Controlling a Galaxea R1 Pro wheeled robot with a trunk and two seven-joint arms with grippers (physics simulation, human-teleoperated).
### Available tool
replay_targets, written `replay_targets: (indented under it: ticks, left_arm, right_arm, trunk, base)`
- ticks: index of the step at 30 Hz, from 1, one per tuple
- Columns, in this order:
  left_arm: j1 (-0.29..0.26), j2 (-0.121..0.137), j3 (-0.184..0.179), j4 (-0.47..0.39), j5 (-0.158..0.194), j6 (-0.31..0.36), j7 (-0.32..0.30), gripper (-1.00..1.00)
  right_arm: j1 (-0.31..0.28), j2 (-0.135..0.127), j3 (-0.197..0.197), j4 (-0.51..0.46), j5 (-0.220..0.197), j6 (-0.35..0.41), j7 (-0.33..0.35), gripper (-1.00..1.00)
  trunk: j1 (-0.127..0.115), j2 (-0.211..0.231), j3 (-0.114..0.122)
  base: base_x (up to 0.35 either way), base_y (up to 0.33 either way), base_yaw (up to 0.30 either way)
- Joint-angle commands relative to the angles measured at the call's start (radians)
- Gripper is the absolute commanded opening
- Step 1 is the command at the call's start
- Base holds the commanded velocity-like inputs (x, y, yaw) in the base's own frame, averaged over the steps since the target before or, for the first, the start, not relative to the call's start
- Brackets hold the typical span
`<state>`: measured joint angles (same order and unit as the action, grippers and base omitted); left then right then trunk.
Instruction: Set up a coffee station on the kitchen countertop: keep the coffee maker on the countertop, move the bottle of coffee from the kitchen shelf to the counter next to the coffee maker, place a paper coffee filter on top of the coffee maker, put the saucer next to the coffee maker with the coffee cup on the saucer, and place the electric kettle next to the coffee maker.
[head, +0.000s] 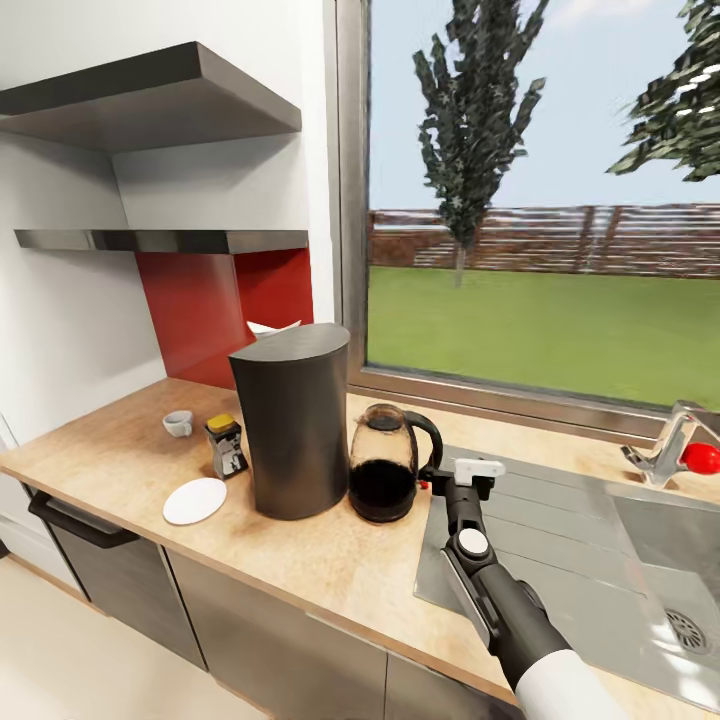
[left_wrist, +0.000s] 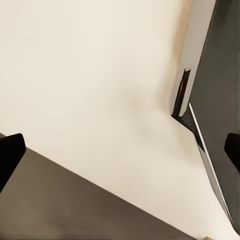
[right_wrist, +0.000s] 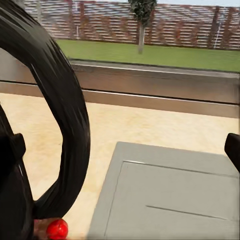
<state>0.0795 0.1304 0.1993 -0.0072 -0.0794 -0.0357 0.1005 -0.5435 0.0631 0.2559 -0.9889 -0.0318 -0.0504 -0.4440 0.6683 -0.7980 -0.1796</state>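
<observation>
The dark grey coffee maker (head: 292, 420) stands on the wooden countertop (head: 110, 460). A white paper filter (head: 272, 328) peeks over its top rear edge. Left of it are the small coffee cup (head: 178, 423), the yellow-lidded coffee bottle (head: 226, 445) and the white saucer (head: 195, 500), each apart from the others. The glass electric kettle (head: 383, 465) touches the coffee maker's right side. My right gripper (head: 440, 477) (right_wrist: 122, 147) is open at the kettle's black handle (right_wrist: 65, 100), which lies between its fingers, near one of them. My left gripper (left_wrist: 120, 150) is open and holds nothing.
A steel drainboard (head: 540, 520) and sink (head: 670, 560) lie right of the kettle, with a tap and red knob (head: 700, 458) behind. Two shelves (head: 160, 240) hang on the wall at upper left. A window runs behind the counter. Cabinet fronts (head: 110, 580) sit below.
</observation>
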Motion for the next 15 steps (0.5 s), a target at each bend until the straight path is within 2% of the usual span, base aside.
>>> replay_targets:
  ticks: [1,9,15]
  left_arm:
    - [0.0,0.0,0.007,-0.001,-0.008,-0.003,0.002,1.0]
    - [0.0,-0.001,0.008,-0.002,-0.008,-0.003,0.002,1.0]
    - [0.0,-0.002,0.009,-0.001,-0.006,-0.004,0.004,1.0]
  right_arm:
    - [-0.001,0.0,0.003,0.001,-0.003,-0.004,-0.005,1.0]
    - [-0.001,0.0,0.003,0.001,-0.003,-0.004,-0.005,1.0]
    - [-0.001,0.0,0.003,0.002,-0.003,-0.005,-0.005,1.0]
  trunk:
    - [0.0,-0.001,-0.001]
    - [0.0,-0.001,-0.001]
    - [0.0,-0.001,-0.001]
  base:
    - [-0.009,-0.011,0.0]
    - [-0.011,-0.01,0.0]
    - [-0.202,-0.141,0.0]
